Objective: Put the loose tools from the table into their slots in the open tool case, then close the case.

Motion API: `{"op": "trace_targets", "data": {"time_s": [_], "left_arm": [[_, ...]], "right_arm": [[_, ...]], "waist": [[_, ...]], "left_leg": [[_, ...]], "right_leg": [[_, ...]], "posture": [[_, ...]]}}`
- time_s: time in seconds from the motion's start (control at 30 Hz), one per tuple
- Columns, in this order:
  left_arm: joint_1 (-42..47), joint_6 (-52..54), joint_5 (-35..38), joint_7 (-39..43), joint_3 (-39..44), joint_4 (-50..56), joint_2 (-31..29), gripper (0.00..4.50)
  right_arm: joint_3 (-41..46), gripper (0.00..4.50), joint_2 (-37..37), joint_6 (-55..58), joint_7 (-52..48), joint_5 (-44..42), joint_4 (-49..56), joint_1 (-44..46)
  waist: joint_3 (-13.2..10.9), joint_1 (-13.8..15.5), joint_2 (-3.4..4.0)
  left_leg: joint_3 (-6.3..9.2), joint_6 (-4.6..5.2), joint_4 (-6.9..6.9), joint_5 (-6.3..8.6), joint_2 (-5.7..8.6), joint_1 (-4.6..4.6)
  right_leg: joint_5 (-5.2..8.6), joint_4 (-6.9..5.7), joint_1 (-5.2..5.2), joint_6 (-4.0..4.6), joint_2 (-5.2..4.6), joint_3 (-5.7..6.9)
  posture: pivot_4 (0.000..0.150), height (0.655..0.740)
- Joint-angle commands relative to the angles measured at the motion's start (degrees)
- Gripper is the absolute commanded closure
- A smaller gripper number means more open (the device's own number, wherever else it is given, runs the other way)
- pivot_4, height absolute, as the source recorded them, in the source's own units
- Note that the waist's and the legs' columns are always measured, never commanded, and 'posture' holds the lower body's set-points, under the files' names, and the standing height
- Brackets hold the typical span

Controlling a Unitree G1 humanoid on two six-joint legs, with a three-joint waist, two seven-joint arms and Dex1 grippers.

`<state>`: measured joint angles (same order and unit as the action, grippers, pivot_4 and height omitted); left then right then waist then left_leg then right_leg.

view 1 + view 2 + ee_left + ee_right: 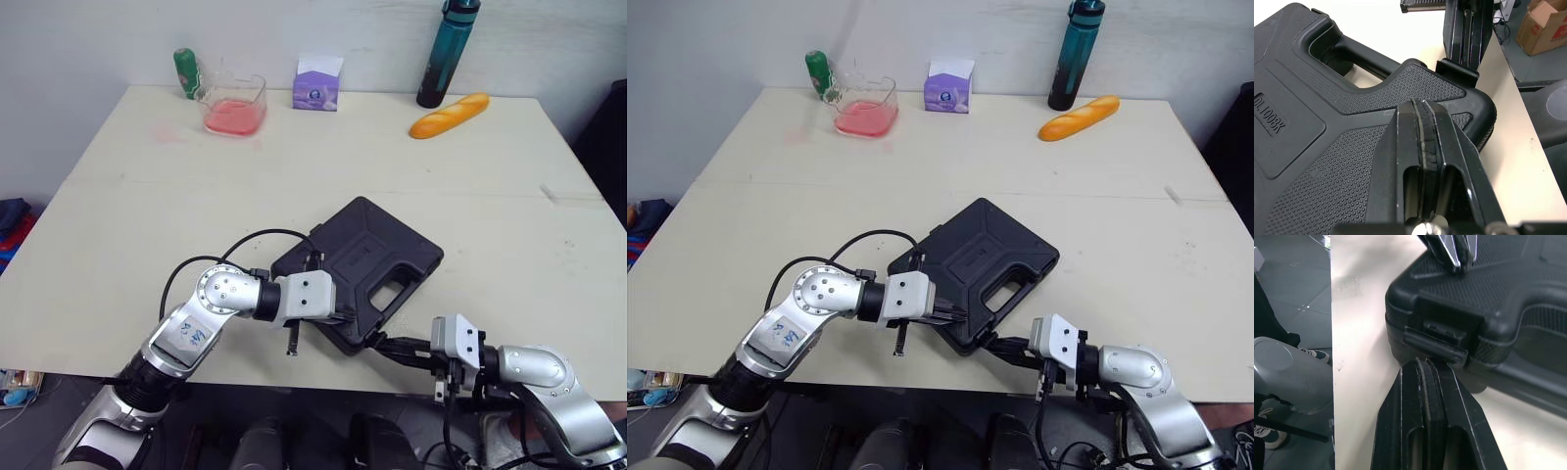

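Left wrist view: "DL1008K" embossed on blk tool case (1327, 166).

Head stereo pair: mounted high, facing forward and down, set far back, whole table (118, 196) covered, near-identical overlap. Wrist cameras: very close, facing each other across near corner of case (362, 259); that corner shared.

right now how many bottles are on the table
2. A green bottle at the back left, beside the clear container, and a tall teal water bottle at the back right, behind the bread loaf. None seems hidden.
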<state>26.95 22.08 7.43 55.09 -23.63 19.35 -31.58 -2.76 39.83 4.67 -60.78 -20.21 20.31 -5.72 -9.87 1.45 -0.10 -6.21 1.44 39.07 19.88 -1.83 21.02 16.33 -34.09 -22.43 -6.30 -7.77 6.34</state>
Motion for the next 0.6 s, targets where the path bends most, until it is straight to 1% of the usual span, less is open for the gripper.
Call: {"op": "trace_targets", "data": {"time_s": [0.03, 0.43, 0.6], "left_arm": [[-2.79, 4.82, -4.66, 0.04, -4.53, -4.88, -2.34, 4.42], [-2.42, 4.45, -4.48, 0.58, -4.57, -6.19, -3.33, 4.42], [-2.37, 4.94, -4.61, 0.70, -5.32, -6.87, -3.01, 4.42]], "right_arm": [[0.01, 4.50, -0.41, -0.14, -0.21, -1.74, 2.85, 1.72], [-1.68, 4.50, -0.95, 1.12, -0.50, -1.54, 2.21, 4.42], [-1.49, 4.50, -2.00, 6.56, 1.52, -3.37, 1.88, 6.17]], "waist": [[0.00, -0.02, 0.00], [0.10, -0.29, 0.07], [0.17, -0.47, -0.01]], "left_leg": [[0.00, 0.00, 0.00, 0.00, 0.00, 0.00], [-0.02, -0.07, 0.00, -0.02, -0.08, -0.07], [-0.04, -0.09, 0.00, -0.03, -0.10, -0.13]], "right_leg": [[0.00, 0.00, 0.00, 0.00, 0.01, 0.00], [0.05, -0.12, -0.02, 0.09, 0.10, 0.00], [0.06, -0.20, -0.02, 0.12, 0.10, -0.01]], "posture": [[0.150, 0.7400], [0.150, 0.7400], [0.150, 0.7400]]}}
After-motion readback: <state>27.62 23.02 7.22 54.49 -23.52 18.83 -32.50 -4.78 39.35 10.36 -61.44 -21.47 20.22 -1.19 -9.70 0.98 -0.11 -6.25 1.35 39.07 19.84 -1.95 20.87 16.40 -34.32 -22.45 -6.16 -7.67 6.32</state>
